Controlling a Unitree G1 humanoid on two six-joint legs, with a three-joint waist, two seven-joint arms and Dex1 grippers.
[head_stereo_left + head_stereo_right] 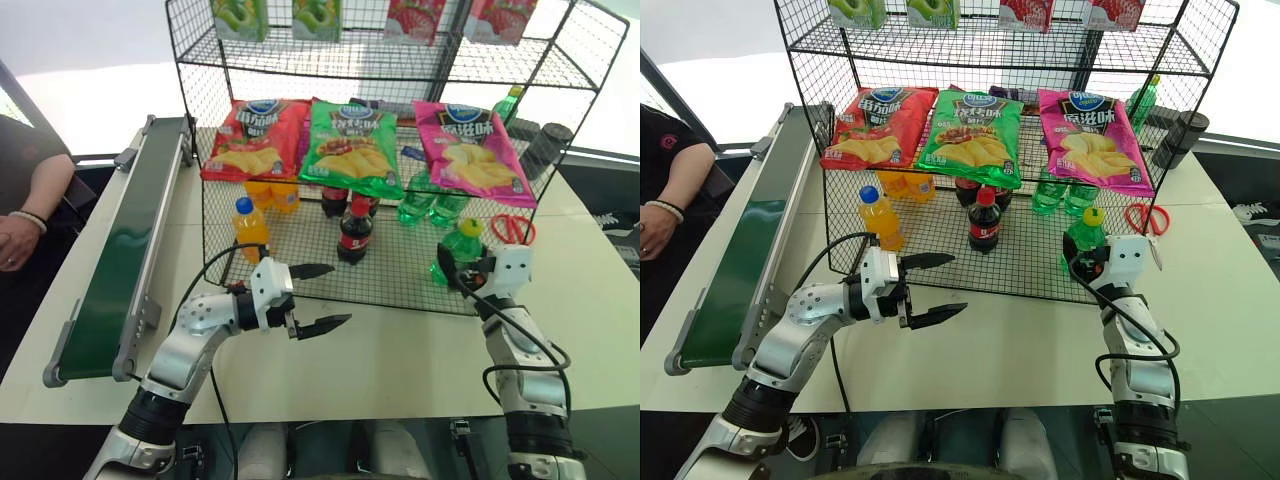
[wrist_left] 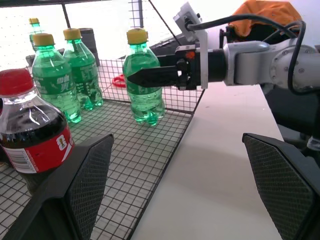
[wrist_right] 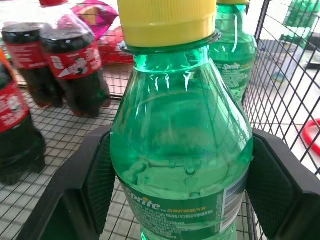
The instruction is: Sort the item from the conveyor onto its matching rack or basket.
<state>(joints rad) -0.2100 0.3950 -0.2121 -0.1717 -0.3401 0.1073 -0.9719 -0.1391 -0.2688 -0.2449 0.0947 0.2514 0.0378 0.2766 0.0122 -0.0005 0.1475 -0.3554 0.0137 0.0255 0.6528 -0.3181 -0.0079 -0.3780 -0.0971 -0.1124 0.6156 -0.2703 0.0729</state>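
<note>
Right wrist view: green bottle [image 3: 182, 165] sits squarely between the right gripper's [image 3: 180, 185] pads [image 3: 97, 187], both pressed against its sides at label height, yellow cap above them. So the right gripper is clamped on the bottle.

Head views: bottle [image 1: 458, 250] stands upright on the bottom tier of the rack [image 1: 400, 60], at the front right corner, with the right gripper [image 1: 462, 262] reaching in level from the table side. Two more green bottles [image 1: 428, 205] stand further back on the same tier, under the pink chip bag [image 1: 470, 150]. Red scissors [image 1: 512, 230] lie just right of the held bottle.

Left gripper [image 1: 312, 298] hovers over the table [image 1: 420, 350] just off the rack's front edge, jaws spread wide, nothing in them. It points toward the right arm. Cola bottle [image 1: 354, 232] and orange bottle [image 1: 250, 226] stand on the tier behind it, both apart from its fingers.

Left wrist view shows the same: right gripper's fingers [image 2: 155, 76] wrapped on the bottle [image 2: 144, 80] near the wire tier's edge.

Conveyor [image 1: 125, 240] runs along the table's left side, well apart from the bottle. A person's hand [image 1: 15, 238] rests beyond it.
</note>
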